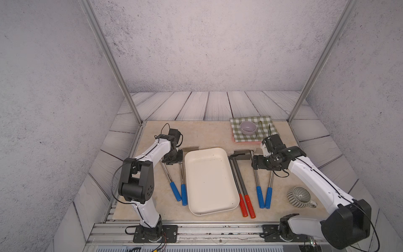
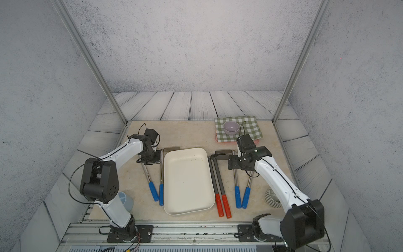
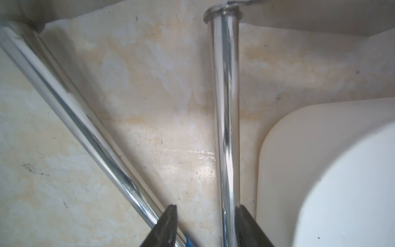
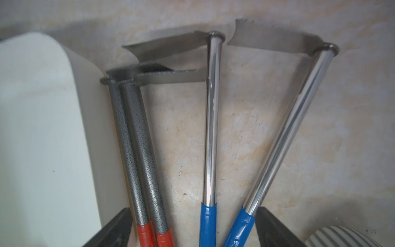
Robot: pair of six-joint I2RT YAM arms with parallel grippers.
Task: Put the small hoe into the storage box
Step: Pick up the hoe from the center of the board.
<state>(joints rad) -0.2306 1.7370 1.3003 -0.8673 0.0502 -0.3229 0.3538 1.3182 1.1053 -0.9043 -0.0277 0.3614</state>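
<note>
L arm: elbow up, forearm reaching fwd, wrist bent down, so your left claw (image 1: 174, 163) points at the table (image 1: 196, 133) just left of the box (image 1: 209, 179). Wrist cam shows the claw open, fingers (image 3: 168, 226) straddling the shaft of the small hoe (image 3: 227, 107). One finger looks right against the shaft, the other is apart from it w/ a gap. Not clamped.

R arm: reaches in from the right, forearm angled twd centre, right claw (image 1: 254, 162) well above the shafts of the two blue-grip hoes (image 1: 262, 196) on that side. Spread wide, not gripping. It isn't touching them.

Small hoe: chrome shaft, blue grip at the near end, flat on the table alongside the box's left wall, outside it. Collar + blade are at the far end, blade turned twd the box's far-left corner. A 2nd blue hoe (image 1: 175, 192) lies just left of it, angled, grips nearly meeting. Two red-grip hoes (image 1: 245, 205) w/ dark speckled shafts lie along the box's right side. Box is cream w/ a low rim.
</note>
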